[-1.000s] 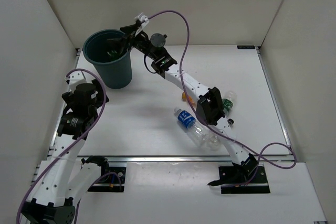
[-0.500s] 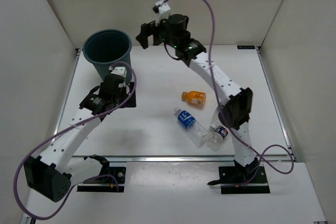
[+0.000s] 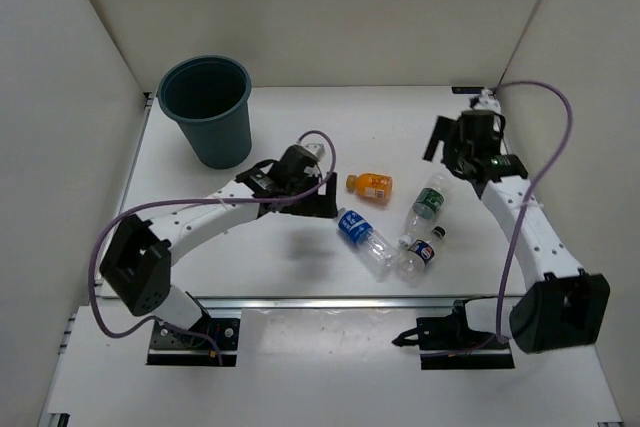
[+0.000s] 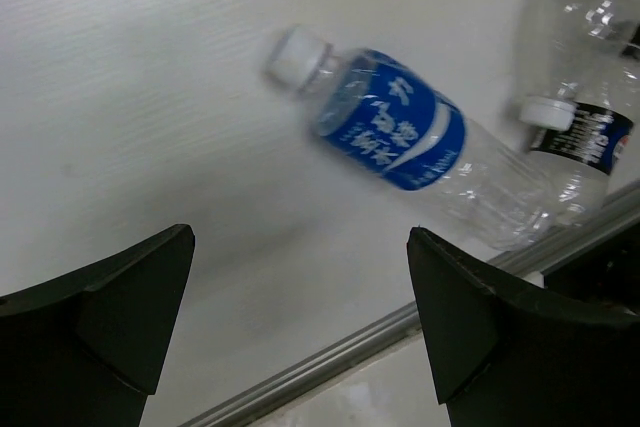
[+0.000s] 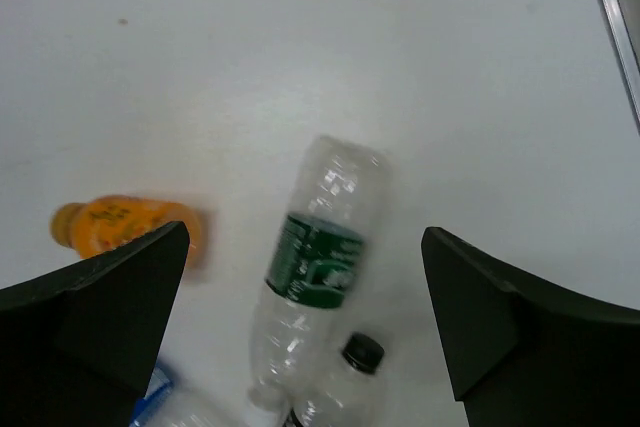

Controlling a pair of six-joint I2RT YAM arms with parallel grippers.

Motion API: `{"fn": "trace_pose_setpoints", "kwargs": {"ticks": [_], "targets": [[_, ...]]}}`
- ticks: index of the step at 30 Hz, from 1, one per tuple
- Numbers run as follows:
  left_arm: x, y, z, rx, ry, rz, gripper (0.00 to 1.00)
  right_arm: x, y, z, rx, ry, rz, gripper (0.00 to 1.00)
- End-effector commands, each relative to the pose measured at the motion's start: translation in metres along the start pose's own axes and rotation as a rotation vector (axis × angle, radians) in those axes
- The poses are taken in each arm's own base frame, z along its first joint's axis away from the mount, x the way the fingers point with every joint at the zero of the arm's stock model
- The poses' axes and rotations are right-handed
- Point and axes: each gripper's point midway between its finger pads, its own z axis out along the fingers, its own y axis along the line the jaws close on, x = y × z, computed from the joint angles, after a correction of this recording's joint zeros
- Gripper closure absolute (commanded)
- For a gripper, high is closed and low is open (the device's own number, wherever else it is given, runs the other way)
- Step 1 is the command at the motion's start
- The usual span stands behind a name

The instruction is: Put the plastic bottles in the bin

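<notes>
The dark teal bin [image 3: 205,112] stands at the far left. Four bottles lie at centre right: orange [image 3: 370,185], blue-label [image 3: 362,239], green-label [image 3: 430,202] and dark-cap [image 3: 422,252]. My left gripper [image 3: 315,202] is open and empty, just left of the blue-label bottle [image 4: 395,132]; its wrist view [image 4: 300,247] also shows the dark-cap bottle [image 4: 595,147]. My right gripper [image 3: 445,142] is open and empty, above and apart from the green-label bottle [image 5: 318,257], which lies between its jaws [image 5: 305,230] in the wrist view, with the orange bottle [image 5: 125,227] and the dark cap [image 5: 363,352].
White walls close in the table on the left, back and right. A metal rail [image 3: 350,299] runs along the near edge, close to the blue-label and dark-cap bottles. The right arm's cable [image 3: 545,177] loops along the right side.
My right arm has swung from the bin across to the right side, above the green-label bottle. My left arm has reached from the left to the centre, beside the blue-label bottle.
</notes>
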Motion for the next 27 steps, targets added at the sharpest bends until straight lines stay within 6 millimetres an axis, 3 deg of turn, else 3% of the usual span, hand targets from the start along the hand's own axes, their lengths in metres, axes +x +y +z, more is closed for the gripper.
{"fn": "trace_pose_setpoints", "kwargs": {"ticks": [1,2,3,5,11,17,22,25,27], "targets": [[-0.002,-0.05,0.006,0.109,-0.014,-0.058,0.01,0.006,-0.042,-0.031,0.078,-0.04,0.147,0.01],[0.005,-0.056,0.012,0.116,0.009,-0.063,0.01,0.02,-0.057,-0.031,0.107,-0.017,0.17,0.01],[0.007,-0.06,0.015,0.125,0.01,-0.081,0.01,0.02,-0.059,-0.039,0.105,-0.034,0.178,0.01],[0.012,-0.066,0.027,0.128,0.016,-0.109,0.01,0.035,-0.081,-0.041,0.144,-0.023,0.206,0.01],[0.004,-0.078,0.047,0.091,-0.043,-0.163,0.02,0.055,-0.089,-0.05,0.153,-0.009,0.189,0.01],[0.013,-0.075,0.087,0.032,-0.013,-0.193,0.01,0.064,-0.082,-0.054,0.128,-0.006,0.178,0.01],[0.022,-0.082,0.105,-0.002,0.013,-0.162,0.01,0.075,-0.082,-0.051,0.115,0.003,0.176,0.01],[0.032,-0.083,0.111,-0.007,0.043,-0.15,0.09,0.081,-0.09,-0.052,0.142,0.004,0.178,0.01],[0.033,-0.076,0.111,-0.02,0.046,-0.161,0.24,0.08,-0.09,-0.053,0.136,-0.007,0.179,0.01]]}}
